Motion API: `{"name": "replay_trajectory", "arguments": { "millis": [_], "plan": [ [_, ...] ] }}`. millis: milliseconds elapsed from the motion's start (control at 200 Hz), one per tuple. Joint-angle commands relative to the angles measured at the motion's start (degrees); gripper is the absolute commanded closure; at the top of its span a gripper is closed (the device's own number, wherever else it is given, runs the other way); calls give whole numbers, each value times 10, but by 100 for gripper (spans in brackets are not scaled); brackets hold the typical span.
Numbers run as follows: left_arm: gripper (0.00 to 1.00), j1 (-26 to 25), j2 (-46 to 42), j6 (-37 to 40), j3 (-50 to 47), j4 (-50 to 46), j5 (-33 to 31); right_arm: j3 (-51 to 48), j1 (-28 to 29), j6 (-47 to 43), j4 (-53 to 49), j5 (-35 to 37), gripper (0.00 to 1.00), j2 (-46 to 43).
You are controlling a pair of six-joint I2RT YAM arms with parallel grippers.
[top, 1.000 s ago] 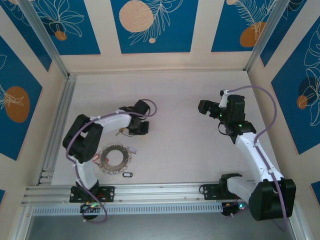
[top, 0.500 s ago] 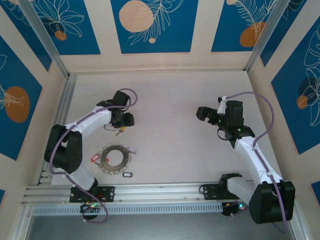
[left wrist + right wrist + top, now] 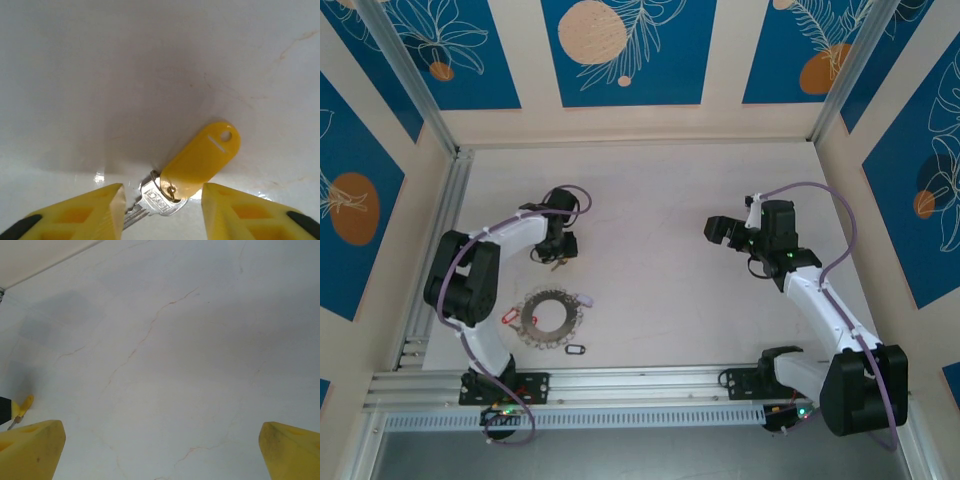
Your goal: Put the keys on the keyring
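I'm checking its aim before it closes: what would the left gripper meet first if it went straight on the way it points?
The silver key with its yellow tag, lying on the table between the left gripper's open fingers. Depth is unclear, but nothing else shows in that line.

The silver key [image 3: 159, 202] has tiny letters stamped on its head, at 7 o'clock from the yellow tag [image 3: 202, 160]. They are too blurry to read
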Motion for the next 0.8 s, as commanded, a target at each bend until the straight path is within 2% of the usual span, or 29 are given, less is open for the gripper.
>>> {"name": "replay_trajectory", "arguments": {
  "millis": [0,255,555,695,795],
  "plan": [
    [60,7,16,-11,19,9,-11,20,3,-5,7,-14,1,10],
    [75,7,32,-11,25,9,-8,24,2,-9,9,-8,1,10],
    [100,6,15,-8,14,9,8,20,2,-12,4,-4,1,2],
    [100,-17,-6,1,15,-6,17,19,0,-10,3,1,1,-9],
    [100,-55,-33,0,21,-18,33,17,1,-12,1,6,1,-17]
  ]
}}
